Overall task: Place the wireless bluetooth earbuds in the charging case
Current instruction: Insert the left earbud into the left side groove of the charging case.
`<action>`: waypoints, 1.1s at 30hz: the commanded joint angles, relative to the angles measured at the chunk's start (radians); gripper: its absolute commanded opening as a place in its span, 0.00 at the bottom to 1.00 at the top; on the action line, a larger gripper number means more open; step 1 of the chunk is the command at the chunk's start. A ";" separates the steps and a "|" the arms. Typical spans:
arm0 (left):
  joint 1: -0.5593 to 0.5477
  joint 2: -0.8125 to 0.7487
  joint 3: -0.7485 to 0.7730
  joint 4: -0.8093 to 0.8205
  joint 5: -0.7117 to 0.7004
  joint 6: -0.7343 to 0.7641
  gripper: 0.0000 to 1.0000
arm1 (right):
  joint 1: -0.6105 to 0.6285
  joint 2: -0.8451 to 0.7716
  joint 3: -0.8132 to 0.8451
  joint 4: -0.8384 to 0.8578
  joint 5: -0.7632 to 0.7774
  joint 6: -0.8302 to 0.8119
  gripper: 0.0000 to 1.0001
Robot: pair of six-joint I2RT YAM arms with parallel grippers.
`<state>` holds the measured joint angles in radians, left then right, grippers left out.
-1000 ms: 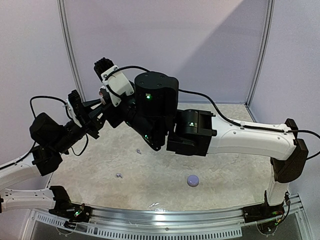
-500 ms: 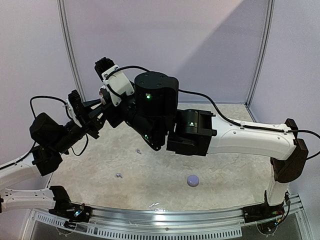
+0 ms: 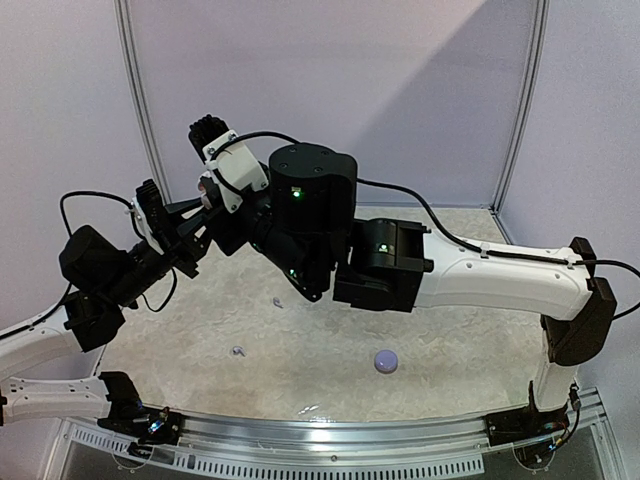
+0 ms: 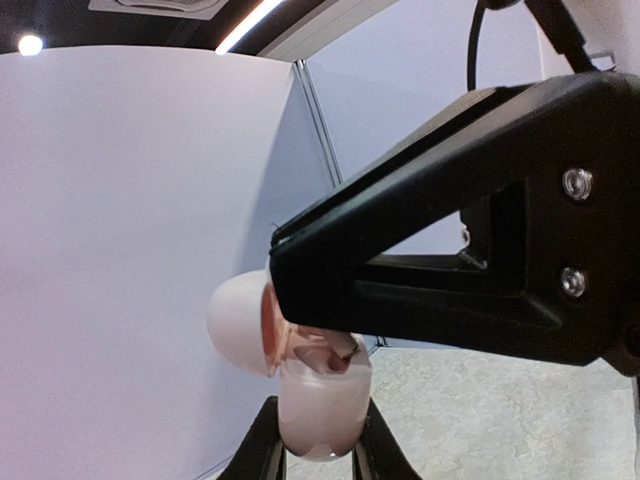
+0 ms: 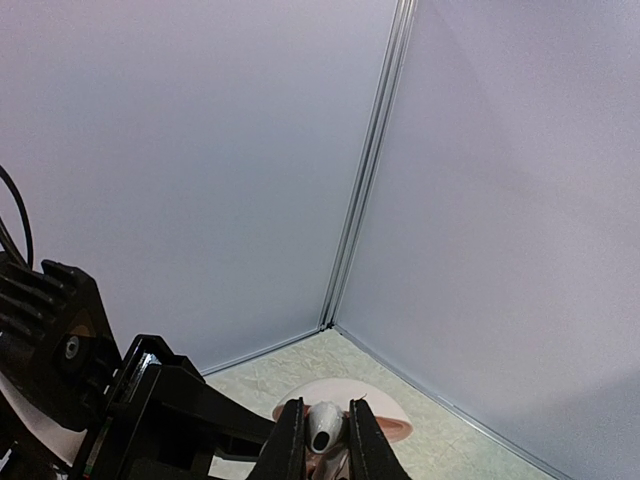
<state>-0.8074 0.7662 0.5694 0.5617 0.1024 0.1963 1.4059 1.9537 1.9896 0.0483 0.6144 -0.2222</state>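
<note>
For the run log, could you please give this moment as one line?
left gripper: holds open charging case, midair | right gripper: holds earbud at case mouth

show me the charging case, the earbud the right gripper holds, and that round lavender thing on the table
charging case (image 4: pixel 322 412): left wrist view, on its rounded lower shell
earbud (image 5: pixel 322 432): right wrist view, on its white body
round lavender thing (image 3: pixel 385 361): top external view, on its middle

pale pinkish charging case (image 4: pixel 318 415), white earbud (image 5: pixel 323 428)
</note>
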 commanded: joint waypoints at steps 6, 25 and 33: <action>0.004 -0.021 0.012 0.136 0.015 -0.015 0.00 | -0.012 0.061 -0.015 -0.123 0.012 0.003 0.13; 0.005 -0.025 0.009 0.132 0.014 -0.015 0.00 | -0.013 0.067 -0.011 -0.131 0.015 0.004 0.18; 0.008 -0.025 0.009 0.127 0.008 -0.014 0.00 | -0.012 0.061 -0.009 -0.141 0.008 0.004 0.23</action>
<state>-0.8009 0.7650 0.5655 0.5629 0.0982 0.1890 1.4071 1.9648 1.9900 0.0277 0.6121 -0.2211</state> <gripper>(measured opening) 0.209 0.221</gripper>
